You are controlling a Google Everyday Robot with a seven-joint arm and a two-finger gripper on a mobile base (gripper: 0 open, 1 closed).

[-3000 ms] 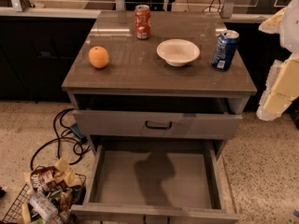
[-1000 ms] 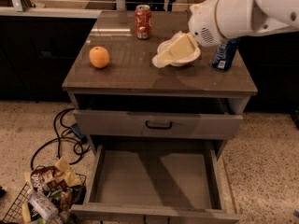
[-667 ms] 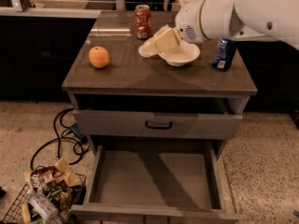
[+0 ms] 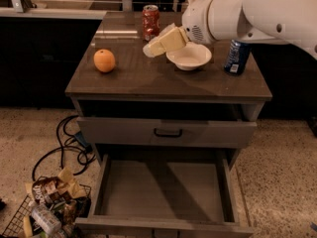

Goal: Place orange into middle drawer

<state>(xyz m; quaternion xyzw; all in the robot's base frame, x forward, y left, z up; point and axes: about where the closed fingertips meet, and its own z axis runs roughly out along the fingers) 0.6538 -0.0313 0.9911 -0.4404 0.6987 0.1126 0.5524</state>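
Gripper [image 4: 150, 49] hovering above cabinet top, nothing showing in it; pincer open. Orange [image 4: 104, 60] sitting on top, down-left of pincer tip in view, apart from it. Middle drawer [image 4: 163, 190] standing open well below pincer. White bowl [image 4: 190, 59] lying just beside pincer. Judging orange light, firm, round, prone to rolling; gripping across widest middle, moderate squeeze, looking safest.

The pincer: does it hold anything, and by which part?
Nothing is held. The pincer hangs above the cabinet top, apart from the orange lying there.
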